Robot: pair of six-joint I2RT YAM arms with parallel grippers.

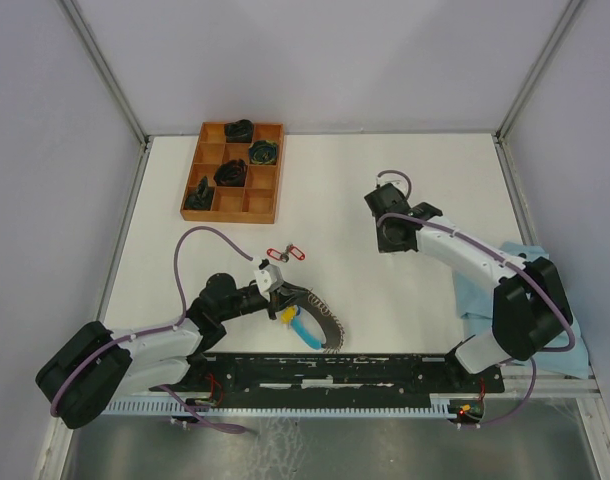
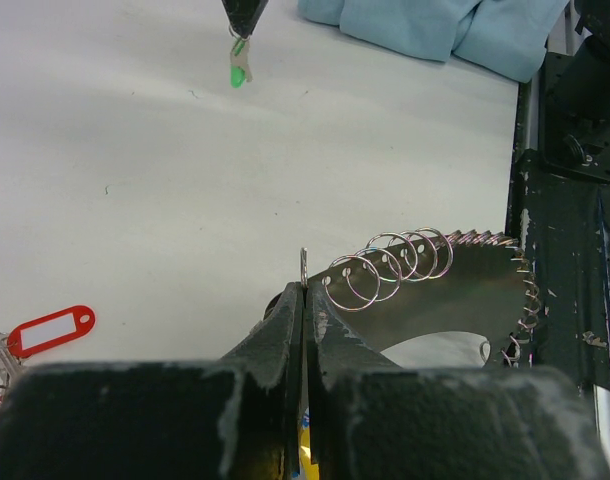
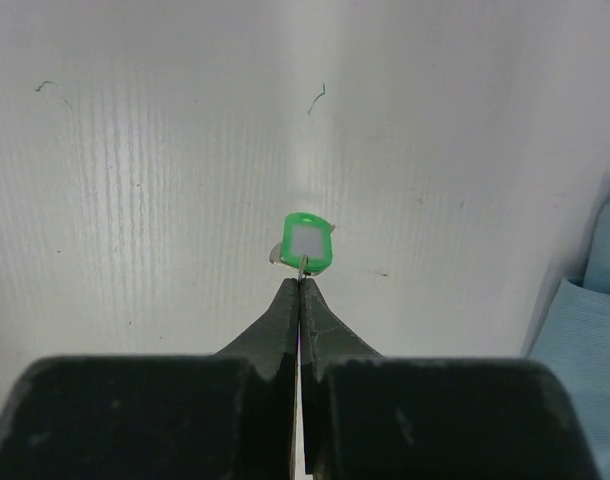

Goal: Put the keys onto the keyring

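Note:
The keyring [image 1: 326,322] lies by the near rail as a curved loop of silver coils [image 2: 390,265] with a light-blue sleeve [image 1: 307,331]. My left gripper [image 1: 282,297] is shut on a thin wire ring [image 2: 303,262] at the loop's end. My right gripper [image 3: 300,284] hangs above the right half of the table, shut on the small ring of a key with a green tag [image 3: 307,243]; that key [image 2: 238,70] dangles free of the table. Another key with a red tag [image 1: 289,254] lies just beyond the left gripper, its tag [image 2: 51,330] flat on the table.
A wooden compartment tray [image 1: 233,170] holding several dark objects stands at the back left. A light-blue cloth [image 1: 482,290] is bunched at the right edge beside the right arm. The black perforated rail [image 1: 335,372] runs along the near edge.

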